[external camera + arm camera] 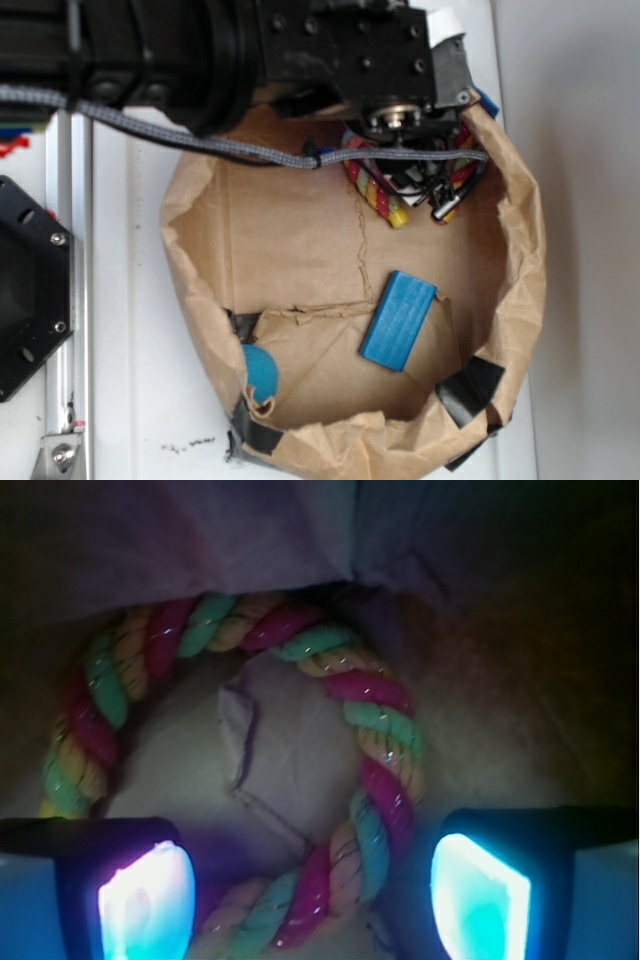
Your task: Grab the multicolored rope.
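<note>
Currently the gripper [315, 880] is spread open astride the rope [385, 745], apparently centred; lower squarely before closing on the strand

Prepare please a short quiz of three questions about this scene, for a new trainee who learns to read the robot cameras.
1. True or false: the multicolored rope lies curved in a loop inside the paper bag.
2. In the wrist view, the gripper is: A) shut on the rope, B) open, with a stretch of rope seen between its fingers, C) not in view.
3. Which other two objects lie in the bag, toward the lower part of the exterior view?

Key:
1. True.
2. B. The two lit fingers stand apart, and the rope passes between them; whether they touch it cannot be told.
3. The blue block and the blue ball.
</note>
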